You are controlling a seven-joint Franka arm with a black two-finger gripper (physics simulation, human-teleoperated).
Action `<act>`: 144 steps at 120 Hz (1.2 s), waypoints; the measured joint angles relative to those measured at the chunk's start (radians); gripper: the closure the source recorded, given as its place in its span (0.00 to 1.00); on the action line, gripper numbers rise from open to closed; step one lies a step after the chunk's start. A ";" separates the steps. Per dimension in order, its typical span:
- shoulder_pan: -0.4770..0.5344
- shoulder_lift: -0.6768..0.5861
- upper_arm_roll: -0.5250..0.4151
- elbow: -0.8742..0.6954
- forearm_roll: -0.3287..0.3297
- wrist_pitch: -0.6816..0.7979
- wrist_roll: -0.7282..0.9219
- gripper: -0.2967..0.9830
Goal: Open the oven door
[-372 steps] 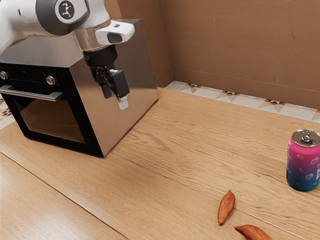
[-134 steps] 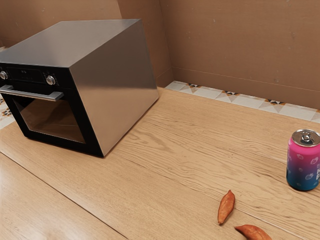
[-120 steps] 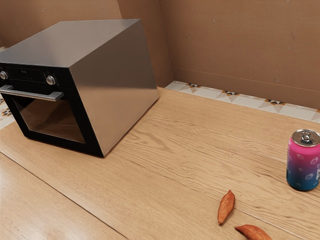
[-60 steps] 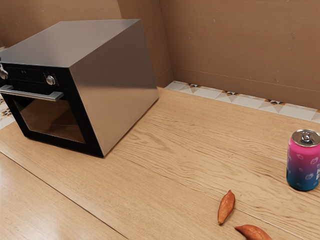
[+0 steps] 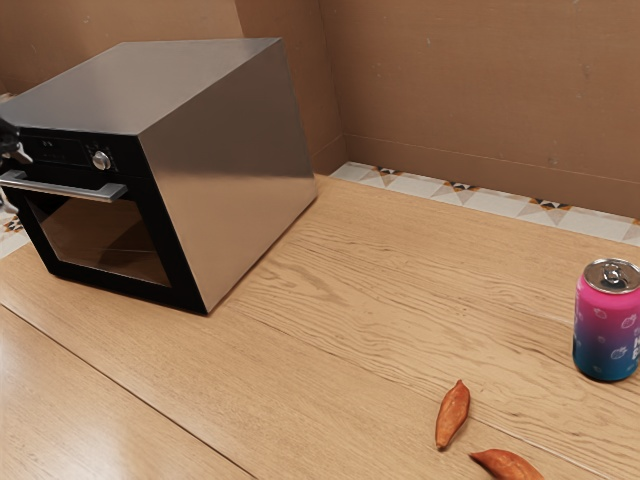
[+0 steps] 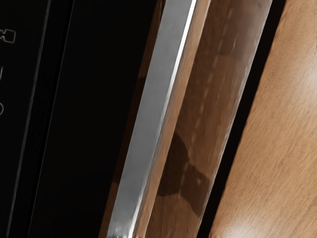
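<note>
Black gripper (image 5: 13, 154) just swung in — long silver metal handle (image 5: 70, 188)'s right by it, so grabbing's probably next. Can't tell if it's wide or narrow tho.

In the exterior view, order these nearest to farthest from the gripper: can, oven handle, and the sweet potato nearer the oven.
1. Oven handle, at the exterior view's left.
2. Sweet potato, low, right of centre.
3. Can, at the exterior view's right.
</note>
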 joint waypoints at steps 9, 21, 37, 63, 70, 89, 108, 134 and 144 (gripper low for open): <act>0.000 0.000 0.004 -0.003 0.000 -0.002 -0.005 0.23; 0.001 -0.001 0.005 -0.006 0.000 -0.004 -0.010 0.23; 0.002 -0.002 0.006 -0.022 0.001 -0.004 -0.016 0.23; 0.005 -0.002 0.006 -0.034 0.002 -0.004 -0.022 0.23; 0.010 -0.001 0.006 -0.040 0.001 -0.005 -0.024 0.23; 0.053 -0.002 0.001 -0.064 0.001 -0.006 -0.027 0.23; 0.749 -0.215 -0.571 -0.456 0.014 -0.002 -0.021 0.28; 1.324 0.002 -1.542 0.290 -0.327 -0.494 -0.202 0.25; 1.313 0.277 -1.705 0.344 -0.357 -0.594 -0.368 0.24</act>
